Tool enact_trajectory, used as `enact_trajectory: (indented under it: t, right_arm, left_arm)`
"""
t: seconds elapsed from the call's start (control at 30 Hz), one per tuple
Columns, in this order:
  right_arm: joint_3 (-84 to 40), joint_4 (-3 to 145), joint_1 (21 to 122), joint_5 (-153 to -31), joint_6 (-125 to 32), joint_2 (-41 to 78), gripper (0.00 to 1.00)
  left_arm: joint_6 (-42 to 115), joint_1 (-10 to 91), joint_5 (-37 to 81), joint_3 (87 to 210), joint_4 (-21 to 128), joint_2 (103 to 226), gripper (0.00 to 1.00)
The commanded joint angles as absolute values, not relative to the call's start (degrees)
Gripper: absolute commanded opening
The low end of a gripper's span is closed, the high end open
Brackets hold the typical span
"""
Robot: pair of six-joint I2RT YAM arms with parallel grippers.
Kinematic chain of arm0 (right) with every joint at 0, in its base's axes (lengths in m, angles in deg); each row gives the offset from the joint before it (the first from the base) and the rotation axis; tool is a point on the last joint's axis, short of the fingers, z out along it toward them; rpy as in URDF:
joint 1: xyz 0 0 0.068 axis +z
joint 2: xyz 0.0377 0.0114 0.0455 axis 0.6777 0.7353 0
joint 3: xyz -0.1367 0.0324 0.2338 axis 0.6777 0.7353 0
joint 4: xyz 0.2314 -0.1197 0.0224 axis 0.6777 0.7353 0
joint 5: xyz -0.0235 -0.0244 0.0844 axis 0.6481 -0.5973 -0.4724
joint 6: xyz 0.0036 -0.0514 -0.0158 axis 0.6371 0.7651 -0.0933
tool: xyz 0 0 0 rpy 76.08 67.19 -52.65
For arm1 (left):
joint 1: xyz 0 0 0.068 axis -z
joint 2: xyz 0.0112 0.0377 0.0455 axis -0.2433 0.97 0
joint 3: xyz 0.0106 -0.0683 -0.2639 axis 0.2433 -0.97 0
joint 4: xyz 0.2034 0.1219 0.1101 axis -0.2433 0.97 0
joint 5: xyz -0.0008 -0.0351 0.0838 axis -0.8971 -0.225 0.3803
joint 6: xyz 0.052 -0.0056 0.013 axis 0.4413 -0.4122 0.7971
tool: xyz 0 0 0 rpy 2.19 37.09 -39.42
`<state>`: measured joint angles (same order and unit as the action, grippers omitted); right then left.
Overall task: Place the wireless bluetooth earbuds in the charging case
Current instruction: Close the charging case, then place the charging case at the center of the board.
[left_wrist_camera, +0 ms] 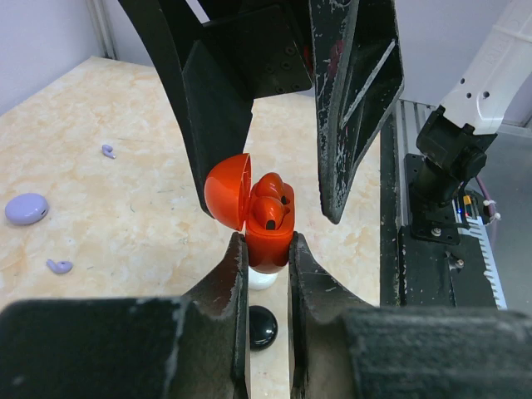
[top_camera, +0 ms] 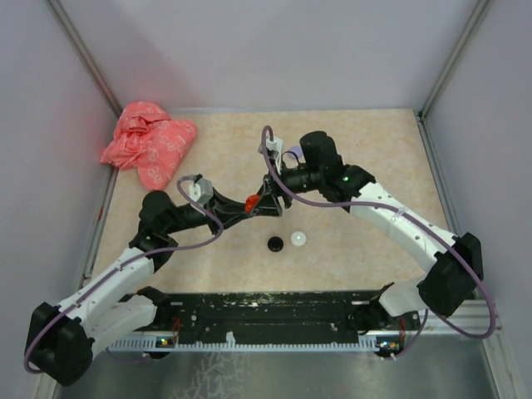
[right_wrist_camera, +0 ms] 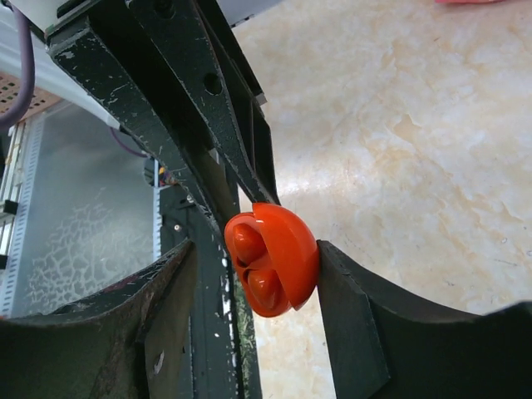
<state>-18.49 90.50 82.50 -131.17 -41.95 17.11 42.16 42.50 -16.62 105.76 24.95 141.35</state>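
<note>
- One orange-red charging case (left_wrist_camera: 268,241) was held up above the table (top_camera: 357,166), its lid hinged open to one side.
- Two orange-red earbuds (right_wrist_camera: 249,241) sat inside the case, one in each well.
- The left gripper (left_wrist_camera: 268,253) was pressed together on the lower half of the case, pinching it from both sides.
- The right gripper (right_wrist_camera: 256,253) was spread around the case; one finger lay close against the lid and the other stood apart.
- Two lilac earbuds lay loose on the table, one (left_wrist_camera: 108,150) well apart from the other (left_wrist_camera: 59,266).
- One closed lilac case (left_wrist_camera: 27,209) lay between them.
- One black disc (top_camera: 273,243) and one white disc (top_camera: 298,239) lay side by side below the grippers.
- One crumpled pink bag (top_camera: 150,141) lay at the far left corner.
</note>
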Motion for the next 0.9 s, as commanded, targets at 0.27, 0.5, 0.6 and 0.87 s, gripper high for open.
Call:
enact_trajectory:
  t: [0.27, 0.5, 0.6, 0.87]
  right_arm:
    - [-17.92, 87.20, 82.40, -135.34, -39.40, 9.61, 0.56]
    - [-15.88, 90.50, 82.14, -117.63, -43.04, 6.89, 0.57]
    - [-13.66, 92.51, 81.95, -108.47, -46.47, 5.34, 0.59]
    - [-3.64, 95.12, 81.87, -88.58, -60.44, 3.18, 0.68]
  left_arm:
    - [42.43, 41.80, -12.45, 108.96, 28.38, 142.09, 0.01]
    - [33.95, 41.82, -5.95, 108.36, 32.22, 141.56, 0.00]
    - [29.54, 41.77, -1.15, 108.00, 39.63, 140.54, 0.00]
    - [19.59, 41.81, 2.77, 104.11, 52.75, 141.01, 0.00]
